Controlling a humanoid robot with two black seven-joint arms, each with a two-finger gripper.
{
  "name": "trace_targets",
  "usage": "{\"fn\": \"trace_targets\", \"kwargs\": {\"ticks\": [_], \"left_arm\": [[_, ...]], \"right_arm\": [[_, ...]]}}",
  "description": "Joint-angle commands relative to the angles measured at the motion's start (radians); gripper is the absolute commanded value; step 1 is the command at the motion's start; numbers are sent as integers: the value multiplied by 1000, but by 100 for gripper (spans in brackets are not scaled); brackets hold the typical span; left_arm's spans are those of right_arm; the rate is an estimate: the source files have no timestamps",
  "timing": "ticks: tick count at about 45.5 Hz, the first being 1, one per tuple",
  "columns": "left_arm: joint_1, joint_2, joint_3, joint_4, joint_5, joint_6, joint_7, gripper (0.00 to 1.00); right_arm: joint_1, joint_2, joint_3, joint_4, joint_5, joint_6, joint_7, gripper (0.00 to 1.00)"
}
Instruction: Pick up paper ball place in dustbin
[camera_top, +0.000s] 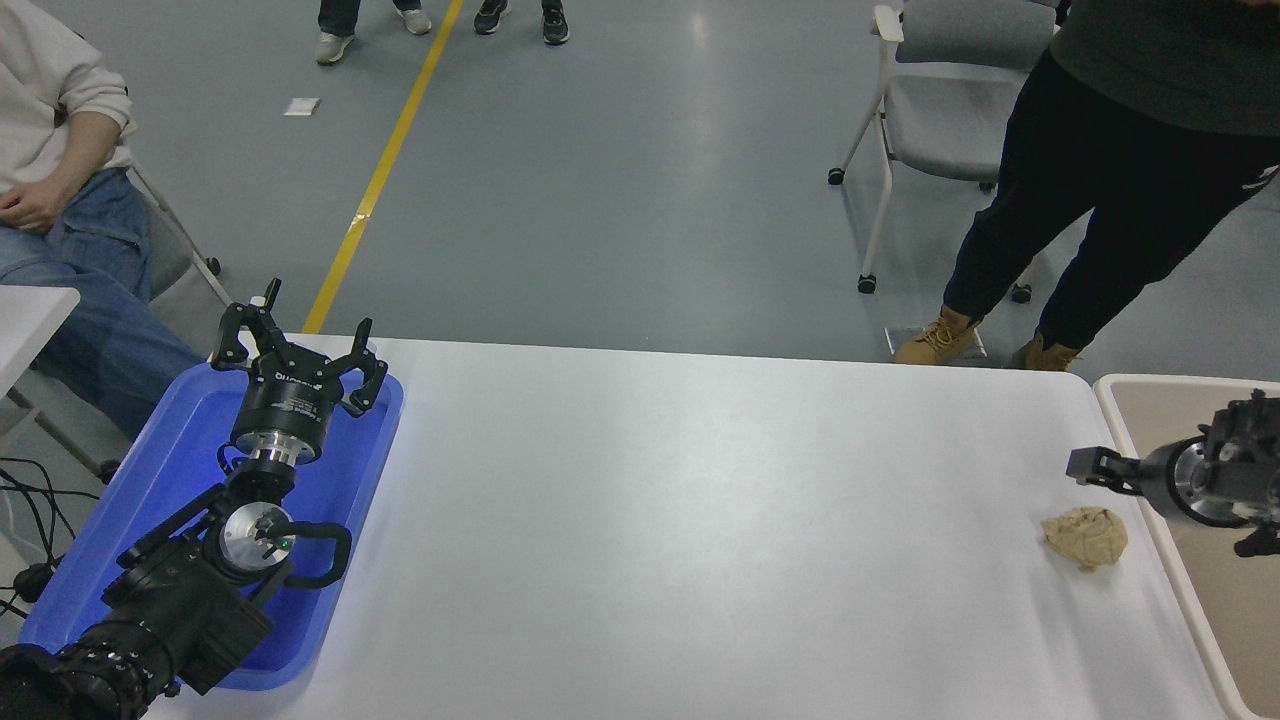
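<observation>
The paper ball (1086, 537) lies at the frame's lower right, lumpy, long axis roughly left-right; the right gripper (1090, 467) hovers above, opening unclear.

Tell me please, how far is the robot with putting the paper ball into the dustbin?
Nothing is finished yet. The paper ball lies on the white table, near its right edge, beside the dustbin, untouched. In hand: the right gripper hangs just above the ball, holding nothing. Left to do: grasp, lift, carry over the rim and drop. The left gripper is parked over the blue tray.
</observation>
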Motion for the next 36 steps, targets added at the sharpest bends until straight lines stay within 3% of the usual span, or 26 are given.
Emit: {"fn": "trace_targets", "kwargs": {"ticks": [1, 36], "left_arm": [[0, 0, 0, 0, 0, -1, 0, 100], [0, 0, 0, 0, 0, 0, 0, 100]], "right_arm": [[-60, 4, 43, -40, 0, -35, 0, 100], [-198, 42, 186, -84, 0, -113, 2, 97]]}}
